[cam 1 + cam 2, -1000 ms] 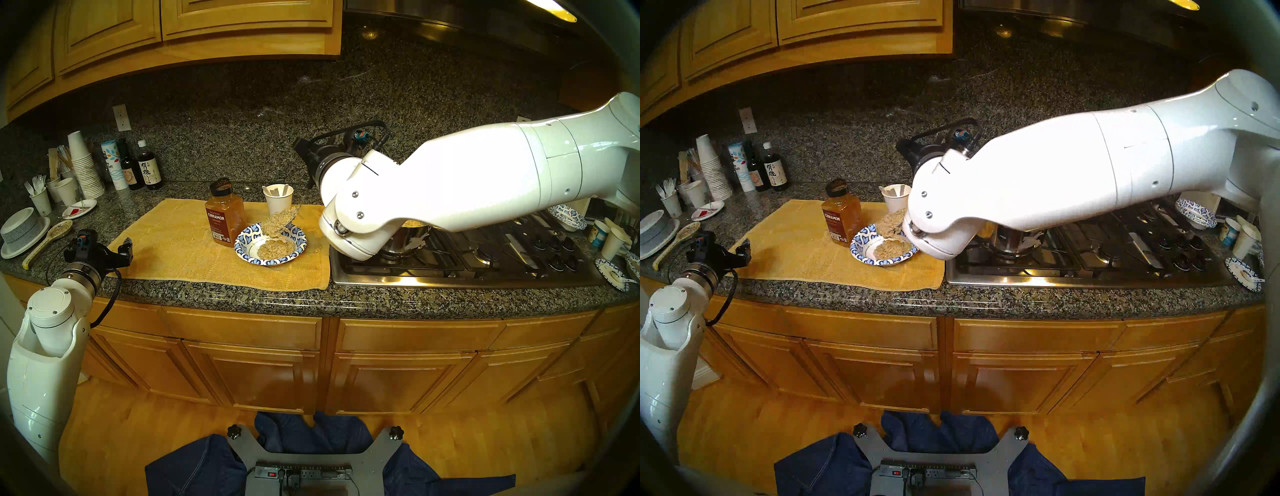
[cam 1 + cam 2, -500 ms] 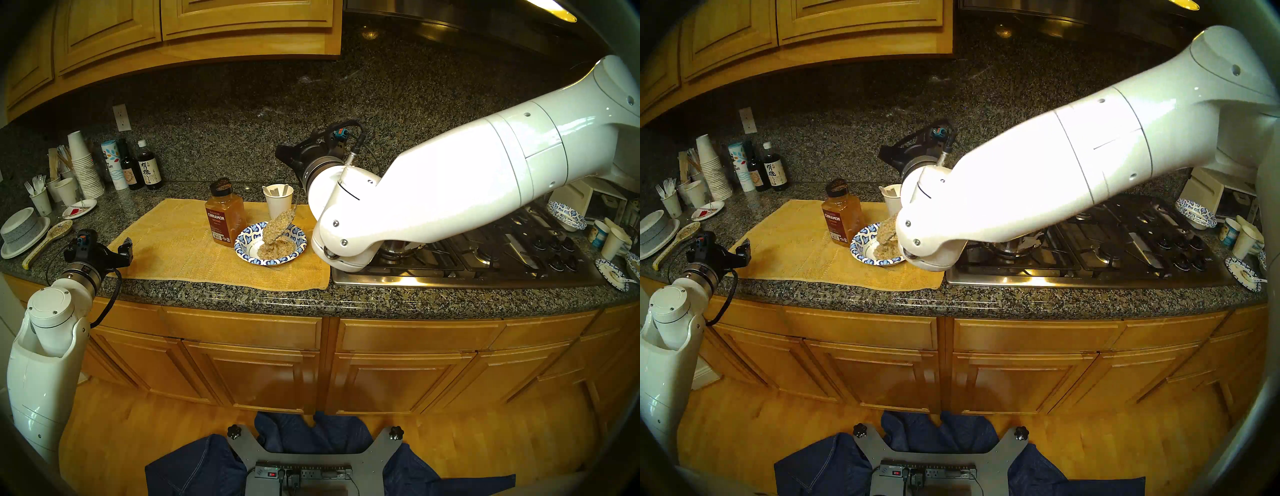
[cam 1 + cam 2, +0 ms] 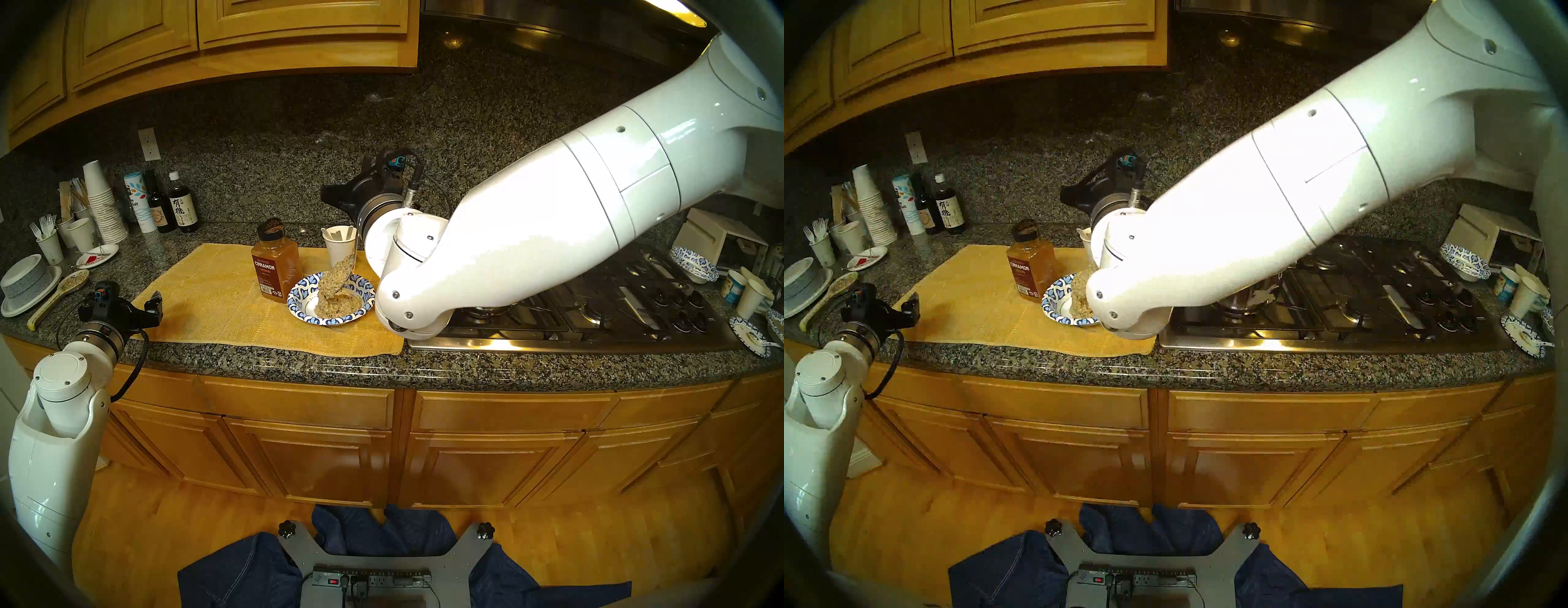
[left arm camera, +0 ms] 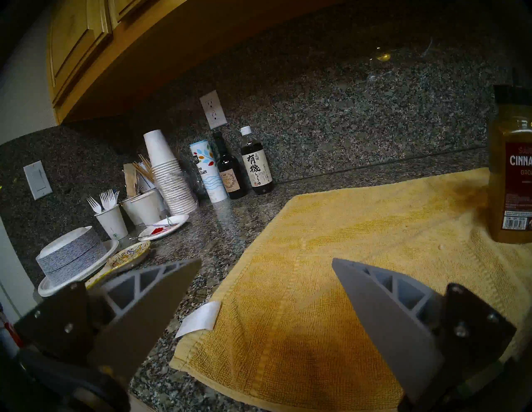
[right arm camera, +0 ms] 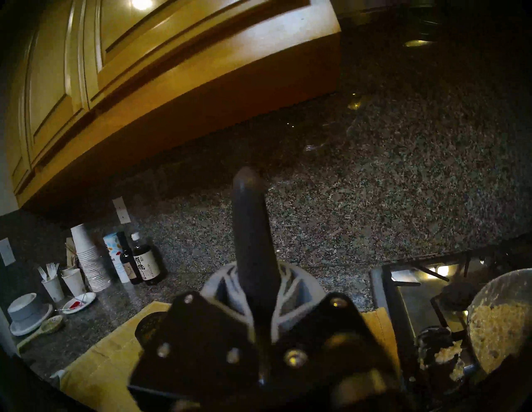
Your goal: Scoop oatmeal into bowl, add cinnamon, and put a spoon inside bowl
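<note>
The blue-and-white leaf-rimmed bowl (image 3: 304, 293) sits on a yellow towel and holds a mound of oatmeal (image 3: 339, 306). My right gripper (image 3: 335, 198) is shut on the black handle (image 5: 253, 230) of a metal serving spoon (image 3: 344, 267). The spoon is tilted steeply over the bowl, and oatmeal slides off it into the bowl. The cinnamon jar (image 3: 275, 263) stands upright just left of the bowl; it also shows in the left wrist view (image 4: 515, 172). White plastic spoons (image 3: 339, 232) stand in a paper cup behind the bowl. My left gripper (image 4: 266, 260) is open and empty over the towel's left edge.
The steel pot (image 5: 501, 316) of oatmeal is on the stove (image 3: 594, 322), mostly hidden by my right arm in the head views. At far left are stacked paper cups (image 3: 104, 204), dark sauce bottles (image 3: 182, 208), stacked grey-white bowls (image 3: 25, 280) and a speckled ceramic spoon (image 3: 63, 288).
My right arm moved left and its elbow rose. The serving spoon tipped more steeply and its oatmeal slid down into the bowl. The left arm stayed still.
</note>
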